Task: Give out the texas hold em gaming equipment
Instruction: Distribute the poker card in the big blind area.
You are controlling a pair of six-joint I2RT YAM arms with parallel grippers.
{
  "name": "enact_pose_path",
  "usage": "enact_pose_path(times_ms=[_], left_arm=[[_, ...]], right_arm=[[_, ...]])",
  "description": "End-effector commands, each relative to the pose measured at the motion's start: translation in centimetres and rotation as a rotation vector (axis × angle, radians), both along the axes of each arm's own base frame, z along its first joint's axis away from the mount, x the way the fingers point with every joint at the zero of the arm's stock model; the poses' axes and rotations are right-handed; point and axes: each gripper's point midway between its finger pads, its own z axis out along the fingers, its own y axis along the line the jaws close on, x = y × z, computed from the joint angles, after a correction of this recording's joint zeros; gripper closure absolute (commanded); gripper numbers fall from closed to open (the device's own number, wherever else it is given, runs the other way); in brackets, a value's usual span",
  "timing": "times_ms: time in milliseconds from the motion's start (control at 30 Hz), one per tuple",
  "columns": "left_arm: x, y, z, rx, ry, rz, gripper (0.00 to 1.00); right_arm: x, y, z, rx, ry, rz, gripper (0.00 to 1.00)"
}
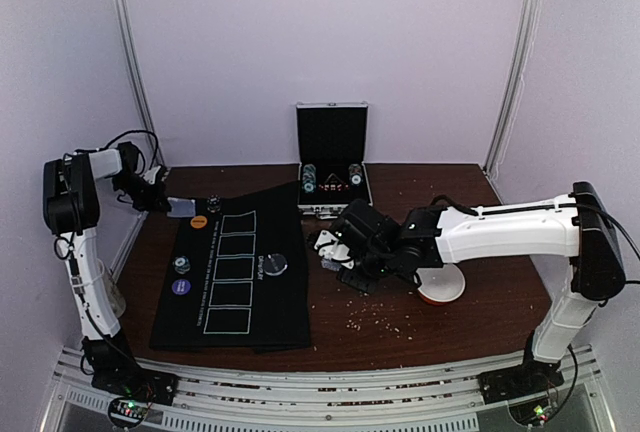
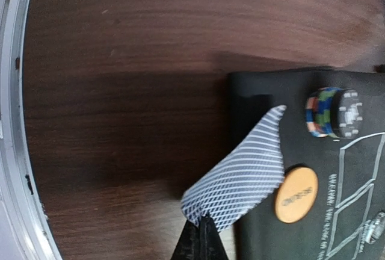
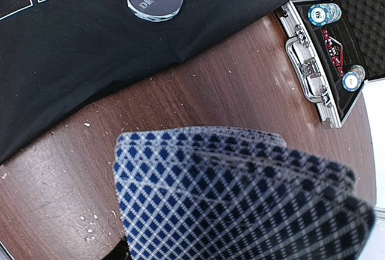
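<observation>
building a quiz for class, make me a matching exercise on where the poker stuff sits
1. single grey-blue striped playing card
2. fanned stack of blue diamond-backed cards
3. round orange button
4. silver metal chip case

A. flat on the black felt mat
B. open with lid raised
C. pinched by the left gripper
D. held in the right gripper

Pairs: 1-C, 2-D, 3-A, 4-B

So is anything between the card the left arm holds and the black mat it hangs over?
Nothing visible does. The card, pinched in the left fingers, hangs over a corner of the mat; the chip stack and orange button sit on the mat beside it, not beneath.
</observation>
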Motion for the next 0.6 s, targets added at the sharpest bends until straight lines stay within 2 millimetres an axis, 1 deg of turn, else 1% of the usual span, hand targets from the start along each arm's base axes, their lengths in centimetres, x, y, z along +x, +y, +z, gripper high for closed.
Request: enact_pose_path(times_ms=[0,133,267,367,567], left_arm=[[0.7,1.0,-0.6,0.128,0.017,-0.019,1.0],[1.4,1.1,-1.1,0.207,0.019,-0.044,1.0],[2.4,-0.1,-1.3,0.256,0.001,-0.101,1.0],[2.7,-0.8,-1.8,0.286,0.002,-0.134,1.0],[2.3,0.3,-2.5,0.354,0.038,-0.108,1.0]], right_arm=[[0.5,0.6,0.8,0.031,-0.008,-0.011,0.53],[0.6,0.6,0.8,0.035,-0.008,-0.015,0.53],[0.5,0.5,0.6,0.037,-0.005,-0.017,0.53],[0.4,0.3,0.5,0.035,-0.003,-0.02,0.53],[0.3,0.1,0.4,0.038,-0.001,-0.023,0.53]])
